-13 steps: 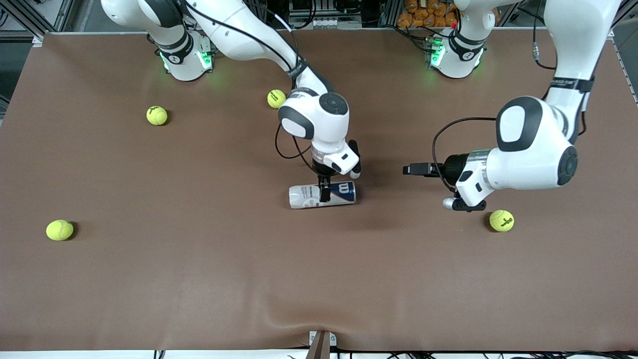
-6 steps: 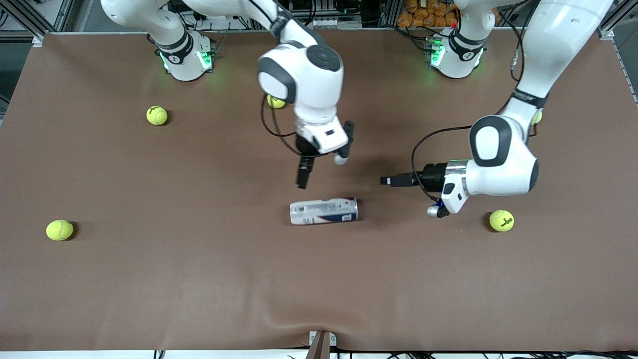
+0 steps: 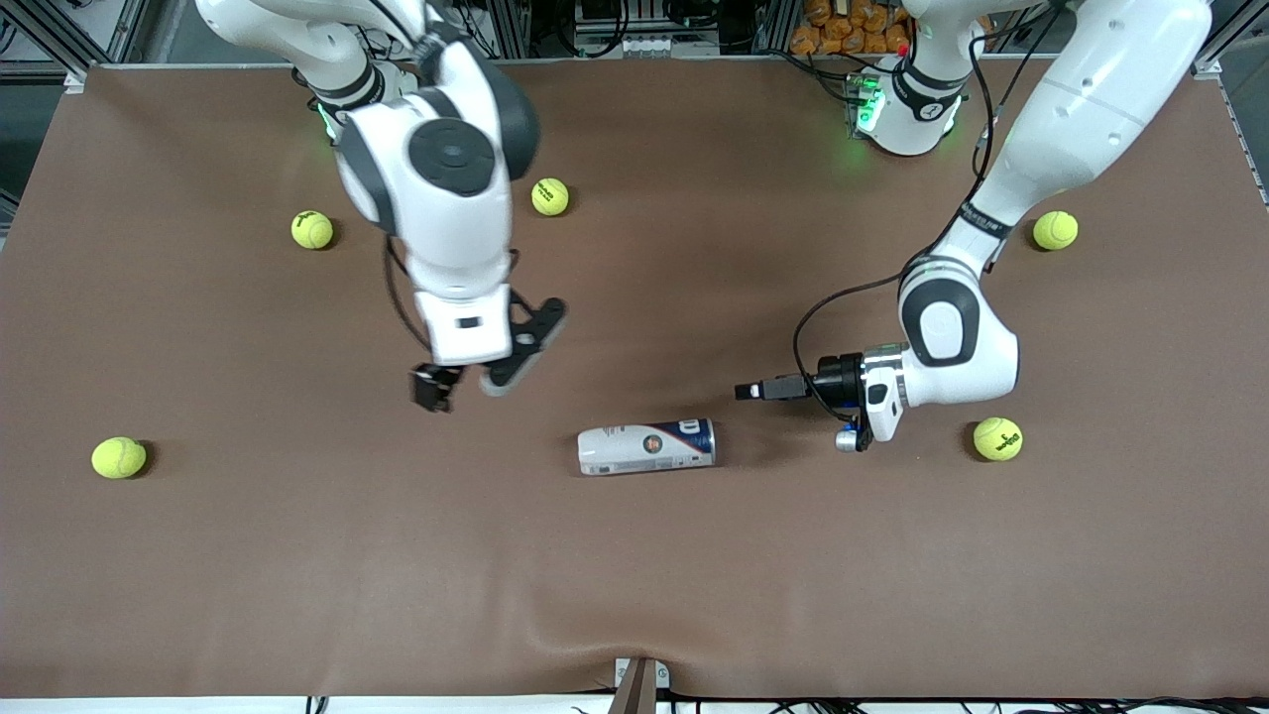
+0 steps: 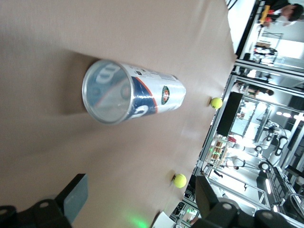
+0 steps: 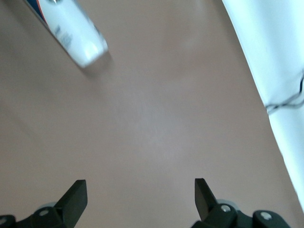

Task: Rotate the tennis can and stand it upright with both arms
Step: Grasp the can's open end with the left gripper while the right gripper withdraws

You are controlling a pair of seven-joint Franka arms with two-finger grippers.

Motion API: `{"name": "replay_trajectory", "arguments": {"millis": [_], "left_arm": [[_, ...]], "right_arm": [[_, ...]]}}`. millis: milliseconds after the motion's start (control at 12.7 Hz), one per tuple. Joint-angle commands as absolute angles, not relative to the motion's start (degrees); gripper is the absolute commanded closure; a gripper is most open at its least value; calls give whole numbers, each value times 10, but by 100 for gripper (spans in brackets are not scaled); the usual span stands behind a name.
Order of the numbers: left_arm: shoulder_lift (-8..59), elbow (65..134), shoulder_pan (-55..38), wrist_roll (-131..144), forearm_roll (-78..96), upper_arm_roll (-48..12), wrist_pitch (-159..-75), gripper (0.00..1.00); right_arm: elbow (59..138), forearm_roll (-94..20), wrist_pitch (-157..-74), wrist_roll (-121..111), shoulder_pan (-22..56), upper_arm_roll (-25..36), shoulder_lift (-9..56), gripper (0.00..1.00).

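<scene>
Tennis can (image 3: 646, 447) lies on its side on the brown table (image 3: 634, 595), mid-table, long axis running from one arm's end toward the other; silver-rimmed end faces the left arm's end. Nothing touches it.

Left gripper (image 3: 746, 391) hangs above the table, tilted, just beside the can's rimmed end but apart from it; jaws wide, empty. Left wrist view looks straight at that round end.

Right gripper (image 3: 474, 382) hangs over bare table toward the right arm's end, high up and well away from the can's white end; fingers spread, holding nothing.

Risks, as I judge them:
- Can is round and free, so a one-sided push from the left gripper could roll it or skid it off line before any grip.
- Closing on the smooth wall near one end only: can may pivot or slip while tipping up.
- Tennis ball (image 3: 997, 438) sits near the left arm's wrist; a sweep could knock it.
- Both grippers converging on a short can could clash.
</scene>
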State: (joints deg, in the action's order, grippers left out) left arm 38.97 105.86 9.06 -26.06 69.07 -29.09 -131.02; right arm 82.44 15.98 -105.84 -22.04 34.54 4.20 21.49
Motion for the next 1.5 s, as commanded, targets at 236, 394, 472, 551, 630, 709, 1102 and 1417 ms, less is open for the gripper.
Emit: {"name": "replay_trajectory", "arguments": {"millis": [236, 394, 472, 551, 630, 709, 1102, 1417], "left_arm": [[457, 989, 73, -316, 711, -293, -1345, 12], [484, 962, 69, -337, 742, -292, -1346, 15], [484, 961, 53, -337, 757, -292, -1353, 16], [483, 962, 48, -340, 771, -292, -1360, 17], [484, 962, 47, -352, 780, -293, -1361, 17], [489, 962, 47, -367, 787, -293, -1361, 19], [516, 950, 19, -391, 858, -292, -1361, 33], [512, 958, 7, -405, 896, -293, -1361, 51]], "right_arm": [[930, 112, -1043, -212, 193, 32, 106, 0], [929, 73, -1014, -212, 131, 32, 96, 0], [929, 61, -1004, -212, 106, 32, 93, 0], [929, 51, -996, -212, 87, 32, 91, 0], [929, 41, -993, -212, 64, 32, 90, 0], [929, 39, -989, -212, 43, 32, 89, 0], [928, 14, -944, -139, 19, 32, 72, 0], [928, -14, -902, -70, -23, 37, 48, 0]]}}
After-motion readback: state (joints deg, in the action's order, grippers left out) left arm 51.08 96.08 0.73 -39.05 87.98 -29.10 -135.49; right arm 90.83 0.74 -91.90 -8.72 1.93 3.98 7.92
